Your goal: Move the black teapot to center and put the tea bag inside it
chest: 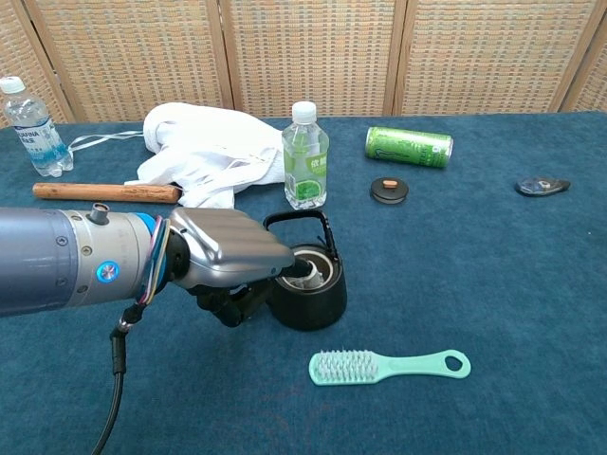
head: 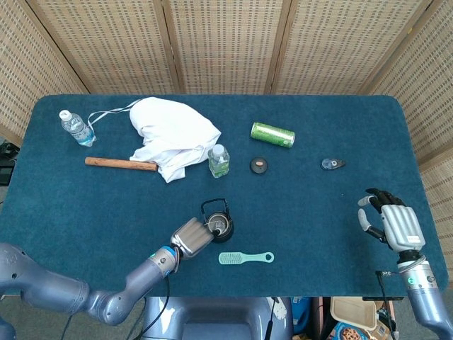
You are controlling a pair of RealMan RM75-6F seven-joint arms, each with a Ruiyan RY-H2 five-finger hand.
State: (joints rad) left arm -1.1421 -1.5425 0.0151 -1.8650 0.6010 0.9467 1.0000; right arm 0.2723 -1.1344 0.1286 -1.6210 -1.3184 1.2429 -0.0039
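Two bottles on the cloth: one point(head: 76, 128) at upper left, one point(head: 219, 161) mid-frame. One teapot point(head: 217, 221), one can point(head: 272, 134), one brush point(head: 245, 257), one stick point(head: 121, 163), one white cloth point(head: 173, 132), one lid point(head: 259, 165) (small, black), and one dark clip-like object point(head: 332, 163).
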